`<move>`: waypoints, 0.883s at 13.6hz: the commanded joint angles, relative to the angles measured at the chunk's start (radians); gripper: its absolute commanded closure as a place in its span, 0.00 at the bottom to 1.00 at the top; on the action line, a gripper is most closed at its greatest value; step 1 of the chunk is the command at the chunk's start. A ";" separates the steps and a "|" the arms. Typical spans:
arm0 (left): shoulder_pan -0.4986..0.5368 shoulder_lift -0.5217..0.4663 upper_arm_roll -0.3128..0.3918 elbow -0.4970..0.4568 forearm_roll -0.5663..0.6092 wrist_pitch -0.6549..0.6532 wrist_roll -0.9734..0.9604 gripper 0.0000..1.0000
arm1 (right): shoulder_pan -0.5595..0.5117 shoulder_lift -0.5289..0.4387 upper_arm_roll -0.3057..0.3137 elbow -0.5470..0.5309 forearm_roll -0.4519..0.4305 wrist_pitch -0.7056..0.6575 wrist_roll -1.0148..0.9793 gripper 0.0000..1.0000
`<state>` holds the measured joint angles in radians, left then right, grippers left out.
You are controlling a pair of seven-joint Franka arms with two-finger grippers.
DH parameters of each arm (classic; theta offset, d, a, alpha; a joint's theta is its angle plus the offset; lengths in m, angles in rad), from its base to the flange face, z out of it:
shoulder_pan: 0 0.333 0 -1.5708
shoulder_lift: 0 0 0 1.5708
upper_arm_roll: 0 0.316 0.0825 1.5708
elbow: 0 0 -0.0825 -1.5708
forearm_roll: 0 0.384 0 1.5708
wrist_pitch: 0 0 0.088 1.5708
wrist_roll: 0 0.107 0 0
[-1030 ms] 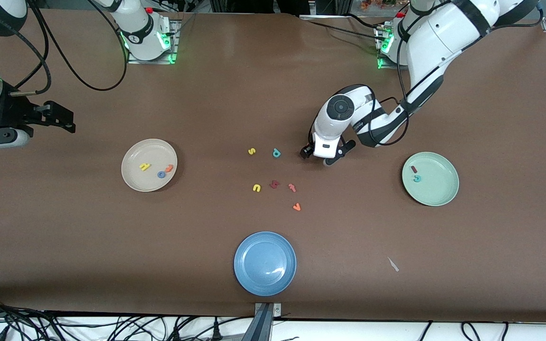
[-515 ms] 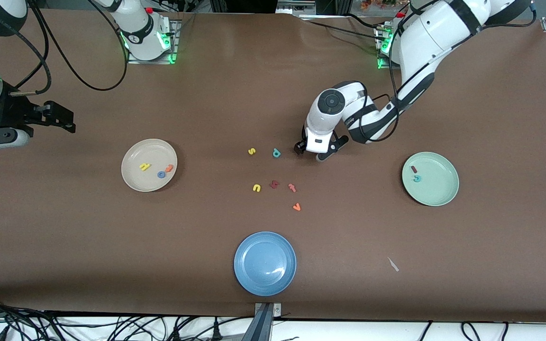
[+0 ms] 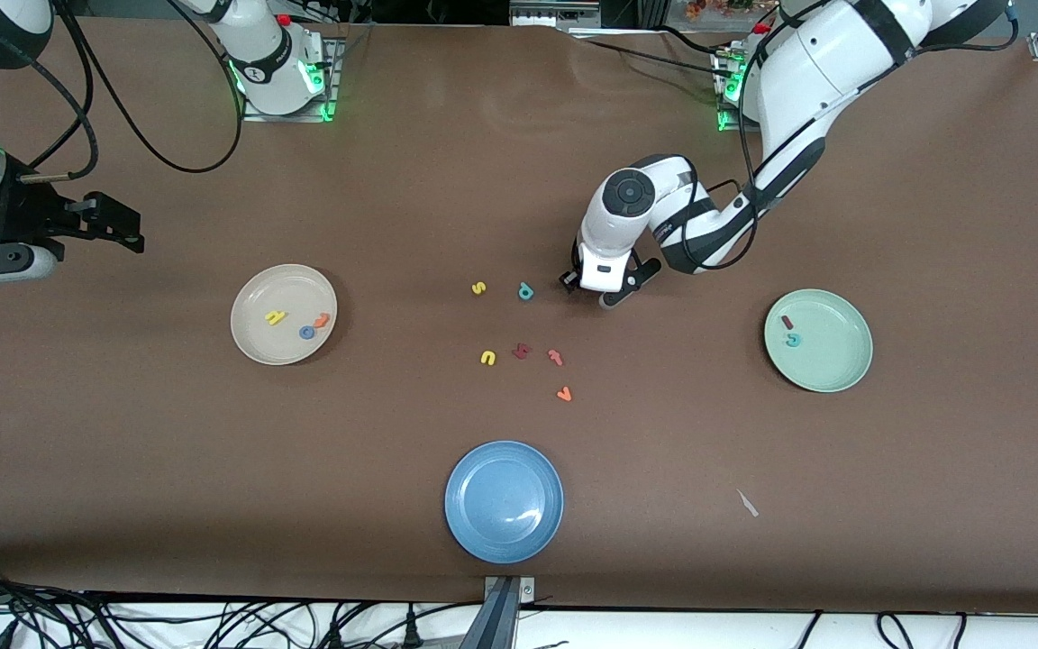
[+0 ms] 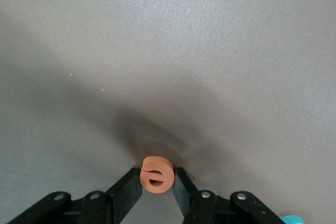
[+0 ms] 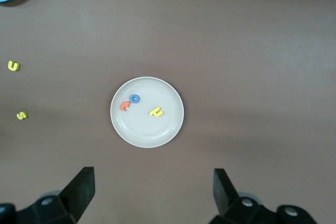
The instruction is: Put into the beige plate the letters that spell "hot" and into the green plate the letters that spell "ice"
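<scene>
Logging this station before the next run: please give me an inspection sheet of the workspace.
Surface: brown table, small pale scrap.
Job's things: beige plate holds yellow h, blue o, orange t; green plate holds red i, teal c; orange e between left gripper's fingers.
Clutter: blue plate; six loose letters mid-table.
Grippers: left gripper shut on e at table; right gripper open, waiting above beige plate.
Cables: black loops by right arm's base.
Surroundings: tangled cables and metal post at front edge, items behind table.
</scene>
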<state>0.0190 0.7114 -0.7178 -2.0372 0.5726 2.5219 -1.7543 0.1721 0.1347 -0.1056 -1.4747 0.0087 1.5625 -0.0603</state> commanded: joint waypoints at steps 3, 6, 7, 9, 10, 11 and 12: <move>0.015 -0.042 0.024 0.049 0.039 -0.035 0.002 1.00 | -0.008 -0.001 0.003 0.017 0.025 -0.016 -0.020 0.00; 0.048 -0.105 0.018 0.097 0.039 -0.080 0.019 1.00 | -0.008 -0.001 0.003 0.019 0.025 -0.016 -0.020 0.00; 0.076 -0.133 0.014 0.113 0.038 -0.113 0.041 1.00 | -0.008 -0.001 0.001 0.019 0.025 -0.018 -0.020 0.00; 0.146 -0.188 0.009 0.115 0.021 -0.191 0.140 1.00 | -0.008 -0.001 0.000 0.017 0.025 -0.016 -0.023 0.00; 0.200 -0.200 -0.001 0.115 0.018 -0.237 0.219 1.00 | -0.008 -0.001 0.000 0.017 0.025 -0.016 -0.026 0.00; 0.273 -0.201 -0.027 0.115 0.004 -0.282 0.316 1.00 | -0.008 -0.001 0.000 0.019 0.025 -0.016 -0.027 0.00; 0.365 -0.201 -0.058 0.114 -0.008 -0.313 0.434 1.00 | -0.008 -0.001 0.000 0.017 0.025 -0.016 -0.026 0.00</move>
<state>0.2404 0.5302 -0.7203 -1.9011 0.5847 2.2595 -1.4958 0.1720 0.1347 -0.1058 -1.4746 0.0094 1.5625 -0.0623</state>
